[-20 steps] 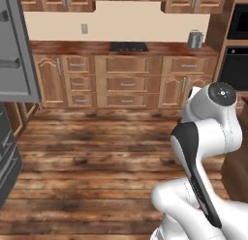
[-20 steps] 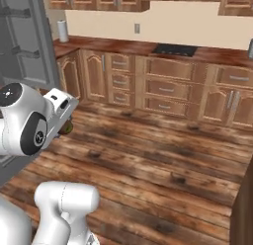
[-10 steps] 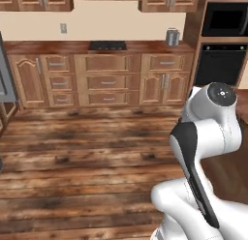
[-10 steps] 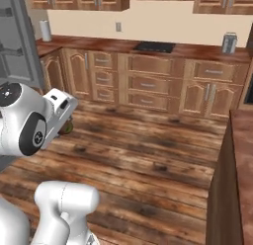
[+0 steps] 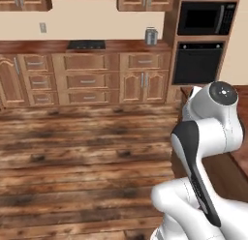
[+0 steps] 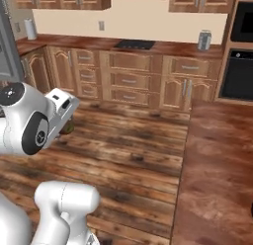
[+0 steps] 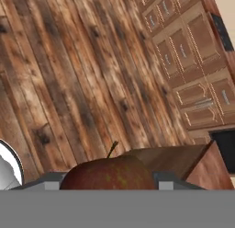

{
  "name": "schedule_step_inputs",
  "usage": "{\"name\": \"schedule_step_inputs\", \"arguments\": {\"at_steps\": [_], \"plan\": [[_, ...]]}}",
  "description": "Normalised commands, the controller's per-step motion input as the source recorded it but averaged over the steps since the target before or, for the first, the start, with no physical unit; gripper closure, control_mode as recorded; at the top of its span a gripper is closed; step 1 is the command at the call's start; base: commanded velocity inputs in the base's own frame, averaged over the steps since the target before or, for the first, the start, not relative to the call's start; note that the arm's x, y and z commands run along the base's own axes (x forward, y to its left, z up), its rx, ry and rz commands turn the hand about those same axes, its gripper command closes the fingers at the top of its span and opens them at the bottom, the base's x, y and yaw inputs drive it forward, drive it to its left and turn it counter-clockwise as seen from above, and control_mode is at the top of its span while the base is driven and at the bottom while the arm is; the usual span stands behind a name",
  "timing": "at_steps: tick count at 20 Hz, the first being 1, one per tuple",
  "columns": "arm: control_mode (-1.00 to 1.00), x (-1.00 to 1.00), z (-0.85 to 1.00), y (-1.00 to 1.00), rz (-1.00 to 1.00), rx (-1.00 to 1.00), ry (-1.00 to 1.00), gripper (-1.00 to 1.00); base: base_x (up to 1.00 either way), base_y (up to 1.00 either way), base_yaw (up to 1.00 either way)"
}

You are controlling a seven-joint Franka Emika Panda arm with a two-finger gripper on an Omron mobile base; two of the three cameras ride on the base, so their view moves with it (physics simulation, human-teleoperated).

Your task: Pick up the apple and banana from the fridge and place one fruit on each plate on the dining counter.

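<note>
My gripper (image 7: 108, 185) is shut on the apple (image 7: 108, 174), a round reddish-brown fruit with a thin stem, low in the hand view between the two grey fingers. In the right base view the gripper (image 6: 66, 122) hangs off the white wrist at the left, above the wooden floor, with a dark bit of the fruit under it. The dining counter (image 6: 220, 165) has a glossy reddish-brown top and fills the right side; its corner (image 7: 183, 160) lies just beyond the apple. A grey strip of the fridge (image 6: 4, 46) shows at the far left. The banana and plates are out of view.
Wall cabinets with drawers (image 5: 87, 82) run along the back under a black cooktop (image 5: 86, 44) and a metal canister (image 5: 151, 36). An oven and microwave tower (image 5: 201, 45) stands at the right. Open plank floor (image 5: 82, 152) lies between me and the cabinets.
The whole picture has slid left, so the base has turned right: the fridge has left the left base view, and the oven tower and dining counter have come in. The apple stays gripped.
</note>
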Motion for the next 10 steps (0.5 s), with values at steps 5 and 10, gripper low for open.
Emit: {"name": "schedule_step_inputs", "arguments": {"at_steps": [5, 10], "plan": [[1.00, 0.00, 0.00, 0.00, 0.00, 0.00, 0.00, 1.00, -0.75, -0.53, -0.10], [1.00, 0.00, 0.00, 0.00, 0.00, 0.00, 0.00, 1.00, -0.75, -0.38, -0.10]]}}
